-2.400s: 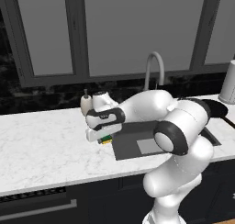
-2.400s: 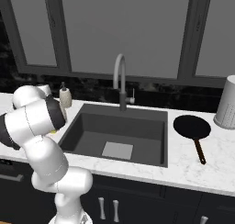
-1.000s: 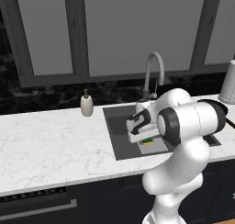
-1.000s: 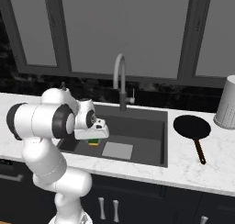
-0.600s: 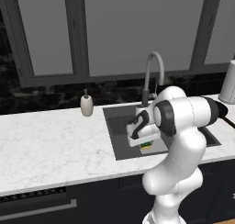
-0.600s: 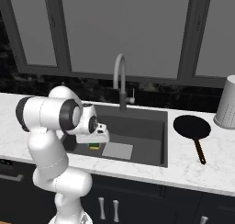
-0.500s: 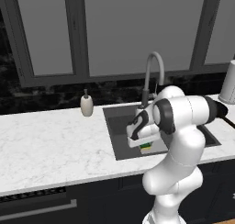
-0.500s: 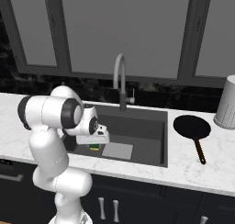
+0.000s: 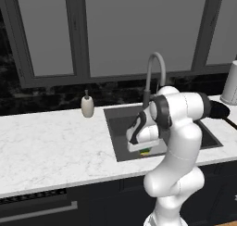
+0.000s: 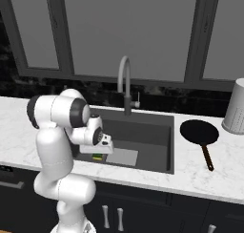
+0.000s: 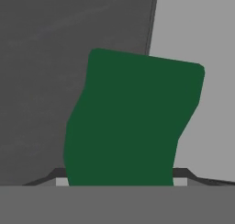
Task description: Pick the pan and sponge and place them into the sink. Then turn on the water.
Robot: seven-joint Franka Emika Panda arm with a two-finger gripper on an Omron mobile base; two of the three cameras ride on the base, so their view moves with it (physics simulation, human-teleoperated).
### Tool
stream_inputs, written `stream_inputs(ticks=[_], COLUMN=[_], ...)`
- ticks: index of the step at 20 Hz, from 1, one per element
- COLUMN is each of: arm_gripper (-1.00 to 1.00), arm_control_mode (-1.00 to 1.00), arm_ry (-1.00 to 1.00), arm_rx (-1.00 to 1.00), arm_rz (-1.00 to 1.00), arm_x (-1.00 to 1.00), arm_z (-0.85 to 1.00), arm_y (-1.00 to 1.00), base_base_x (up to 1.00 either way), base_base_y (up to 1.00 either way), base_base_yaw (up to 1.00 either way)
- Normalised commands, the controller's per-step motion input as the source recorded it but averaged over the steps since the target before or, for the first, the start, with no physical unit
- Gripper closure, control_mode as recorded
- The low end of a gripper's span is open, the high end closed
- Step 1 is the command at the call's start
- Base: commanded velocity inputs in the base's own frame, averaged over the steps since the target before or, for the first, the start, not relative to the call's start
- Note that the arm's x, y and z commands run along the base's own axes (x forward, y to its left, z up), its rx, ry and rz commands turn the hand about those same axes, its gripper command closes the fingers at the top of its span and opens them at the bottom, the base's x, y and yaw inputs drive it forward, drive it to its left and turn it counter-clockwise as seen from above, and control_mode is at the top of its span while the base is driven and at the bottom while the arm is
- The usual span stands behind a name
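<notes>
The gripper [image 9: 145,149] hangs above the sink [image 10: 157,127], part closed on the sponge [image 11: 133,122], whose green top fills the space between its tips in the hand view; in both base views the sponge [image 10: 97,157] shows green and yellow just under the hand, near the front left of the basin beside the lighter patch on the floor. The step, as I judge it, is still lowering the sponge into the sink; after that, best to part the jaws fully and lift straight up, so the sponge does not drag along. The front wall of the sink sits close to the hand; the faucet [image 10: 125,86] stands well behind, leaving open room above. The pan [image 10: 200,132] waits on the counter [image 10: 190,174] to the right of the sink, handle toward the front edge.
</notes>
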Motion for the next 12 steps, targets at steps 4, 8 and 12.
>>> stream_inputs(ticks=[4, 8, 12], arm_gripper=[1.00, 1.00, 1.00], arm_control_mode=[-1.00, -1.00, -1.00], arm_ry=[0.00, 0.00, 0.00], arm_rx=[0.00, 0.00, 0.02], arm_rz=[0.00, 0.00, 0.00], arm_x=[0.01, 0.04, 0.08], arm_z=[-0.28, -0.21, -0.10], arm_y=[0.11, 0.03, 0.00], base_base_x=[0.00, 0.00, 0.00], base_base_y=[0.00, 0.00, 0.00], base_base_yaw=[0.00, 0.00, 0.00])
